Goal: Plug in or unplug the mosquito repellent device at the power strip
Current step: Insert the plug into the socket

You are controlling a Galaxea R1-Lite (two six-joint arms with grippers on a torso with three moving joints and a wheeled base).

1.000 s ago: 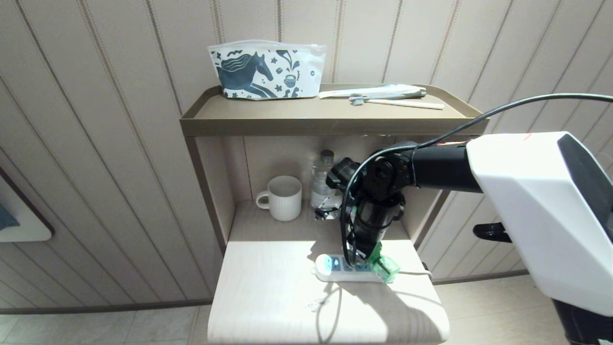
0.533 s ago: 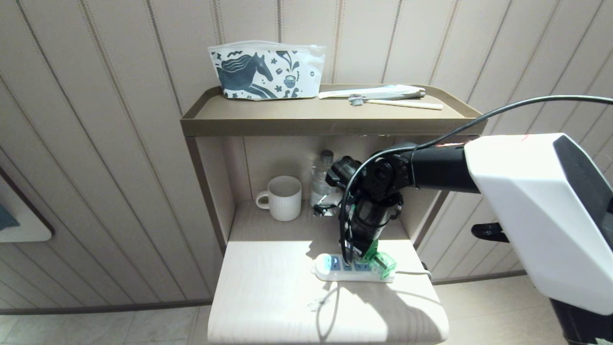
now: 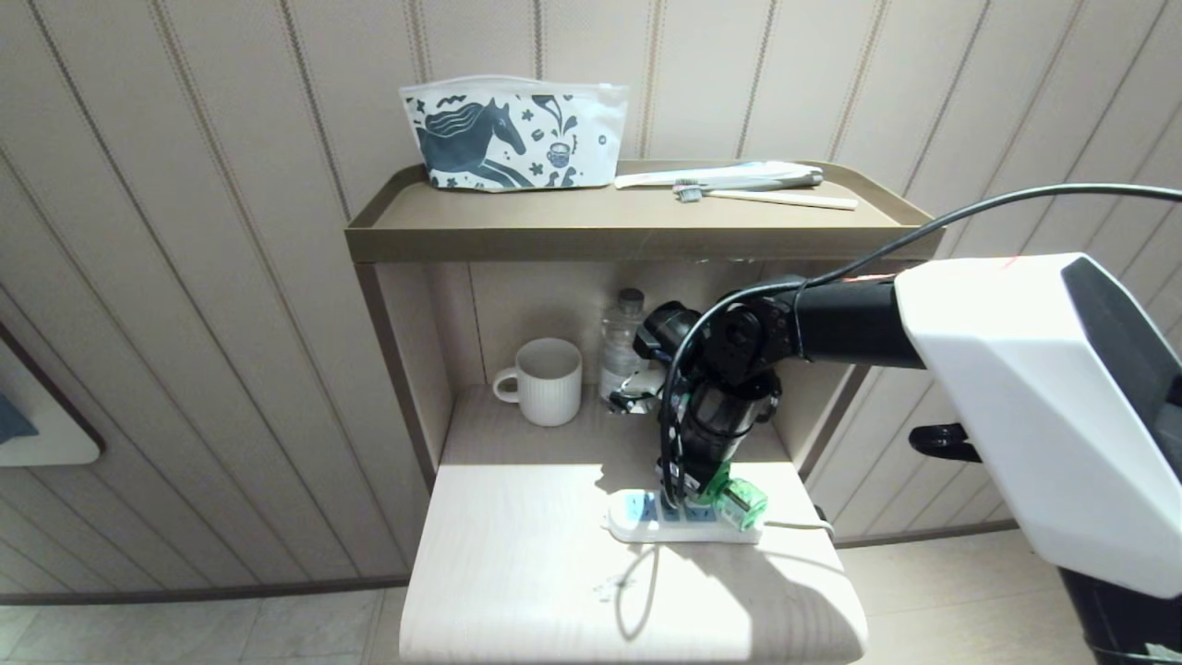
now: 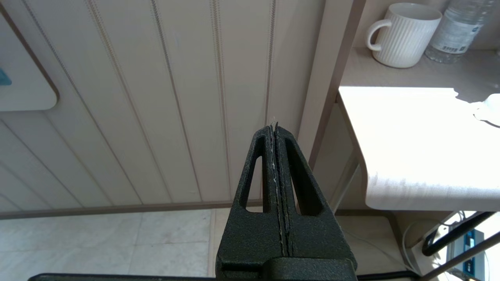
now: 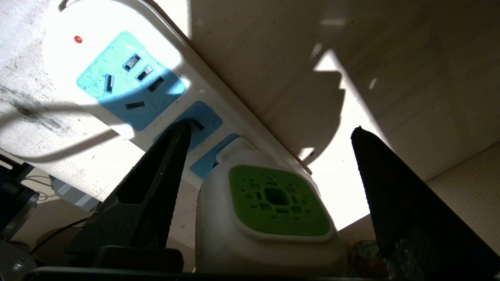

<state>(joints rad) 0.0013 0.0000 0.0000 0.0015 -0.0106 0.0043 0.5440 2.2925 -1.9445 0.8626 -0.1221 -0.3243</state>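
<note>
Head view: the right claw (image 3: 709, 489) is hung straight down over the power strip (image 3: 679, 520), which lies on the pale bench (image 3: 517, 573) near its right edge. The repellent device (image 3: 739, 503) is seated at the strip's right-hand socket, so its weight is carried by the strip, not the arm. In the right wrist view the fingers (image 5: 156, 187) are spread wide on either side of the device (image 5: 273, 218), touching nothing. A second ago the device was tilted and pinched; now it is released. The left claw (image 4: 276, 156) is parked beside the bench, pressed together.
</note>
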